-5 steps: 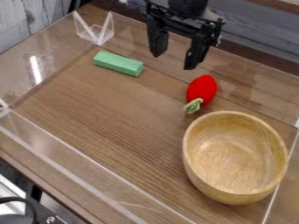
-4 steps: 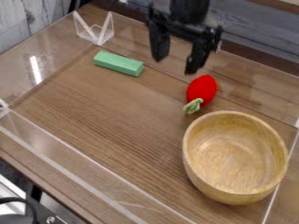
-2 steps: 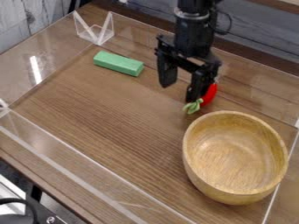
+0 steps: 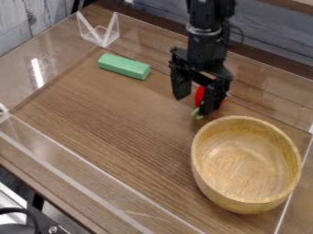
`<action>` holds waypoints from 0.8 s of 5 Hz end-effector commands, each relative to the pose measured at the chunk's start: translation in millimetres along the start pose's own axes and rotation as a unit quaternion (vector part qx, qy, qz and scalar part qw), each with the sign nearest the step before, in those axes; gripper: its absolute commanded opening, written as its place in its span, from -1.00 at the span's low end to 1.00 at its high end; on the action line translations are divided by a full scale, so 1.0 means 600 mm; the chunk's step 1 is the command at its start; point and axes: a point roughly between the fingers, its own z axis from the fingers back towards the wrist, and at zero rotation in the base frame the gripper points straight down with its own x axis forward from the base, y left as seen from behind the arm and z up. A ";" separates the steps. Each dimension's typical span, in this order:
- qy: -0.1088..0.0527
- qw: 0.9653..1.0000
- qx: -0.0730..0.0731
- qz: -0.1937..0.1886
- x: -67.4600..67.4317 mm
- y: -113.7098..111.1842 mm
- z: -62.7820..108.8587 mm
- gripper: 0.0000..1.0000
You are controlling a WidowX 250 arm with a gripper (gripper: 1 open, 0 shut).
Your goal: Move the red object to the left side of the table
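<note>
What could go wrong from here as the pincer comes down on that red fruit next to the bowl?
1. The open pincer straddles the red object, which is small and rounded, so it could squirt out sideways when the fingers close.
2. The wooden bowl sits close by; a knocked fruit might roll against it, or a finger could clip its rim.
3. On the way left, the green block lies near the path and could get bumped.

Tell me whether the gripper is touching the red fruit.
Cannot tell. The camera view shows the open gripper straddling the red fruit, its fingers hiding any gap or contact.
</note>
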 end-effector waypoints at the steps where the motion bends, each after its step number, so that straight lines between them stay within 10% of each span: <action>1: -0.033 0.999 0.007 -0.006 0.021 0.000 0.012 1.00; 4: -0.055 0.998 0.008 -0.007 0.043 0.011 -0.005 1.00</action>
